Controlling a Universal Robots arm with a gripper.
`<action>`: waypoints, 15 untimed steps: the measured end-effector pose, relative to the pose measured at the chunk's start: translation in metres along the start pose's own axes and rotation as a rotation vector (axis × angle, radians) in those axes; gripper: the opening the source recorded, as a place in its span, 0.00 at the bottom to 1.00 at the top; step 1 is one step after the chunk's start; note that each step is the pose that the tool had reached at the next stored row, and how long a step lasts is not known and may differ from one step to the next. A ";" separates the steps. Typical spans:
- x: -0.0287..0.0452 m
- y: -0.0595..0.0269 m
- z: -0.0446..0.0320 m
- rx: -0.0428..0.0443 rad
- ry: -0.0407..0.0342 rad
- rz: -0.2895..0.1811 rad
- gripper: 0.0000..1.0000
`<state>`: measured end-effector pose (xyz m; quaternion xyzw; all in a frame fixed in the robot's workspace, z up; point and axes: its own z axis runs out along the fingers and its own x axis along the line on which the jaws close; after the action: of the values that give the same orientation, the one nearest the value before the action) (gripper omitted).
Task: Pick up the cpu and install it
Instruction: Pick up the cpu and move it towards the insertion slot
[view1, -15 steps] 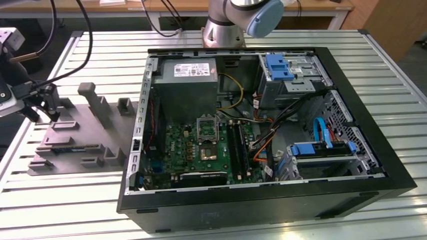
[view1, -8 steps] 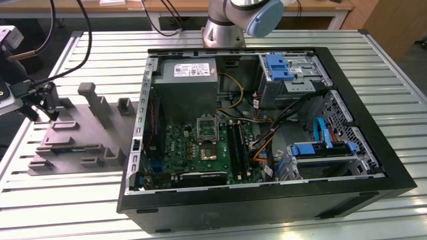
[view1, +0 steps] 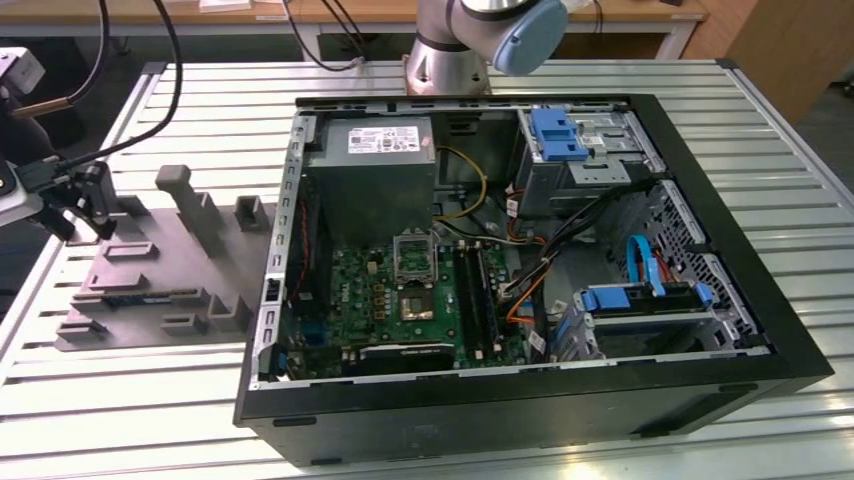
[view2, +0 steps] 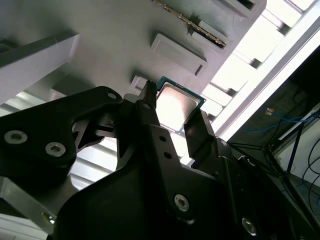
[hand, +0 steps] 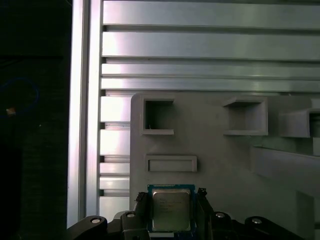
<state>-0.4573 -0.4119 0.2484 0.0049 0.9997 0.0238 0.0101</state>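
my claw (hand: 171, 196) is pinching the cpu (hand: 171, 211): in both wrist views one black finger (hand: 142, 204) lies against one edge of the chip and the other finger presses the opposite edge. the cpu sits flat between them, its pale metal top facing the first wrist view, with a thin green rim showing around it. in the second wrist view the cpu (view2: 178, 106) catches bright light between the fingertips.

behind the chip is the grey tray (hand: 225, 165), with its square pockets and a shallow rectangular recess just beyond the cpu. i cannot tell whether the chip is touching the tray or is clear of it.

in the exterior view my claw (view1: 80, 220) hangs over the tray's (view1: 160, 275) edge at the exterior view's left. the tray lies on the slatted metal table (view1: 134, 400). the open case (view1: 534, 400) stands beside the tray, toward the exterior view's right. the socket (view1: 414, 262) sits on the green board inside the case, well apart from my claw.
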 end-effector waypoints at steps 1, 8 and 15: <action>0.0000 0.0000 -0.0005 -0.0001 0.0000 0.000 0.47; -0.0001 0.0002 -0.0044 0.0000 0.0000 0.000 0.47; -0.0002 0.0004 -0.0085 0.0000 0.0000 0.000 0.47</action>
<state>-0.4573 -0.4119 0.2569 0.0048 0.9997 0.0238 0.0101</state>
